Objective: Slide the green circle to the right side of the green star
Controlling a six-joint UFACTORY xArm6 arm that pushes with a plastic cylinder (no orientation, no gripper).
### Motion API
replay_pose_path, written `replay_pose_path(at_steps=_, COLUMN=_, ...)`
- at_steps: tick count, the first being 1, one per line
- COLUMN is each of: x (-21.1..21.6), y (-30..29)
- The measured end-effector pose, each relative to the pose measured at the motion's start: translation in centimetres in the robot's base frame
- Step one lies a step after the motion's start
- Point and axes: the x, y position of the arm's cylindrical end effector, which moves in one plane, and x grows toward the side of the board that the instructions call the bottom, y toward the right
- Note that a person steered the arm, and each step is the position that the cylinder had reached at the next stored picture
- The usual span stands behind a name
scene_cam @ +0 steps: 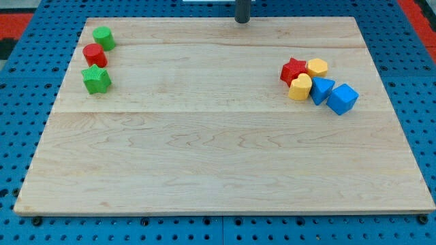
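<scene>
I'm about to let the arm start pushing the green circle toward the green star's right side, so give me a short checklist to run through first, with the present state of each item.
1. Green circle in view and free to push: ok; it sits at the view's top left, close beside the red cylinder.
2. Green star located: ok, just below the red cylinder.
3. Board to the right of the green star unoccupied: ok.
4. My tip placed by the green circle: not ok; it is at the view's top centre, far from it.
5. Red cylinder out of the push path: not ok; it lies between circle and star.
6. Right-hand cluster, such as the red star, away from the work: ok.
</scene>
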Motion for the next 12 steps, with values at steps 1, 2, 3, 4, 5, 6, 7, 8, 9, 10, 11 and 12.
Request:
replay_pose_path(at_steps=1, x=-0.2, y=0.0)
replay_pose_path(at_steps=2, x=-0.2, y=0.0)
replay_pose_path(at_steps=3, x=-0.2, y=0.0)
replay_pose_path(at_steps=4, x=-0.1, y=-0.2)
replay_pose_path(at_steps=5, x=-0.2, y=-3.2)
replay_pose_path(at_steps=6, x=0.0, y=-7.7)
replay_pose_path(at_steps=7, x=0.0, y=-11.8)
replay_pose_path(at_steps=8, x=-0.1, y=-15.3)
replay_pose_path(at_steps=9, x=-0.2, y=-20.4)
replay_pose_path(at_steps=10, x=-0.2, y=-26.4)
replay_pose_path(at_steps=11, x=1.2, y=-31.0)
replay_pose_path(at_steps=12, x=6.1, y=-26.7)
